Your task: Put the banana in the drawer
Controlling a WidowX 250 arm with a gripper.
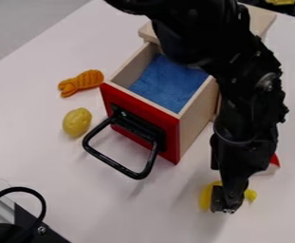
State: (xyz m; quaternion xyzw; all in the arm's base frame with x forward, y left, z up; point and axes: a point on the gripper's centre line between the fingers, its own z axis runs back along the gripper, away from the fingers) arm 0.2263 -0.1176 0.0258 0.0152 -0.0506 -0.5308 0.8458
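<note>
Jaws at the likely banana (206,196), spread and hold unclear, apart from front edge of drawer (173,130)

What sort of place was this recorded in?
Probably a robot lab: a black robot arm hangs over a white table holding an open wooden drawer and a small orange toy.

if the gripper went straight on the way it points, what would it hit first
Probably the banana, the yellow thing partly hidden behind the gripper, then the white table; one slanted view leaves depth and contact unclear.
</note>
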